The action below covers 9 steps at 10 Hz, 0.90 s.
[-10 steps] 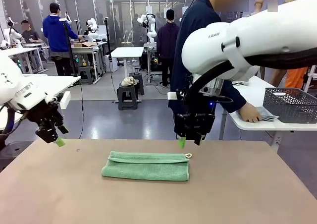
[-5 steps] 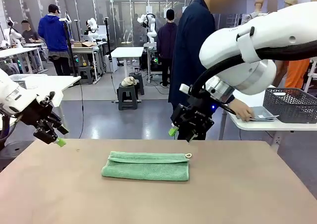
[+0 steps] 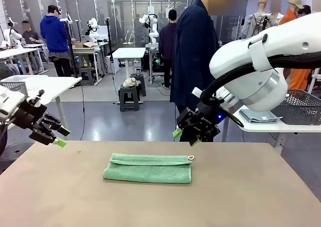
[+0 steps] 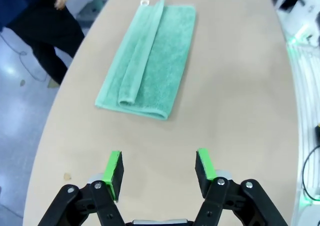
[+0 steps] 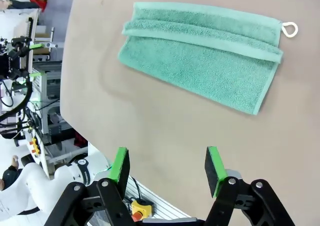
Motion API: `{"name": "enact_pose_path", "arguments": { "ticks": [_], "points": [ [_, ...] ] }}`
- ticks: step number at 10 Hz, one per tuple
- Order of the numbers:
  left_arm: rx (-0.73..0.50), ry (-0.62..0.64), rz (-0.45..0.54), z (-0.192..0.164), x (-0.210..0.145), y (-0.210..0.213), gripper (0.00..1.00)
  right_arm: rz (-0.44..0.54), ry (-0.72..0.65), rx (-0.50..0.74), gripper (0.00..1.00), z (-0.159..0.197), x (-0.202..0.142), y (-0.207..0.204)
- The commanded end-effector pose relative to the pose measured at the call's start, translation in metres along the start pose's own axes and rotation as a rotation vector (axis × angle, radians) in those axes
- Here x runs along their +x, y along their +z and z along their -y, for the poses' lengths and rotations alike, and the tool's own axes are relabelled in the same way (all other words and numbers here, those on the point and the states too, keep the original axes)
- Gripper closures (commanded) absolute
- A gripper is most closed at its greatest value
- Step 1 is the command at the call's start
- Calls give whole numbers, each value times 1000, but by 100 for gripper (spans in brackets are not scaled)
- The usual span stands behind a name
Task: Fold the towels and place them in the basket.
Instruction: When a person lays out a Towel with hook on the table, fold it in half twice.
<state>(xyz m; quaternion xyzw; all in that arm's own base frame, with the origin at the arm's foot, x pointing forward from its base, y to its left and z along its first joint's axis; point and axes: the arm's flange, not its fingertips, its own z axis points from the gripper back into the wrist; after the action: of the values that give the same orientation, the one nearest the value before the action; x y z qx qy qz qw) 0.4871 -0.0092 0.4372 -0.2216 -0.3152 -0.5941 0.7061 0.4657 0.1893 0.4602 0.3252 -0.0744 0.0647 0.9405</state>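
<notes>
The towel (image 3: pixel 148 168) lies at the centre of the desk (image 3: pixel 241 197). The left gripper (image 3: pixel 61 136) hangs over the far-left edge. The right gripper (image 3: pixel 184 137) hangs over the far edge. The basket (image 3: pixel 301 109) sits on a second desk, far right.

Right tool (image 5: pixel 167 167) is shown above the tan surface (image 5: pixel 150 121), its green pads (image 5: pixel 120 165) set apart with nothing between them. Beyond, a folded mint green towel (image 5: pixel 200 61) is laid flat, a white loop (image 5: pixel 289 29) at one corner.
</notes>
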Motion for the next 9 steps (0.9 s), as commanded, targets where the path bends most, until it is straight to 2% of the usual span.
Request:
{"name": "enact_pose_path", "arguments": {
  "ticks": [1, 5, 9],
  "points": [
    [-36, -18, 112, -8, -9, 2, 26, -36, 7, -17, 24, -1, 5, -3],
    [-21, -48, 234, -9, -10, -2, 26, -36, 7, -17, 24, -1, 5, -3],
    [-24, -30, 222, -8, -7, -8, 26, -36, 7, -17, 24, -1, 5, -3]
  ]
}}
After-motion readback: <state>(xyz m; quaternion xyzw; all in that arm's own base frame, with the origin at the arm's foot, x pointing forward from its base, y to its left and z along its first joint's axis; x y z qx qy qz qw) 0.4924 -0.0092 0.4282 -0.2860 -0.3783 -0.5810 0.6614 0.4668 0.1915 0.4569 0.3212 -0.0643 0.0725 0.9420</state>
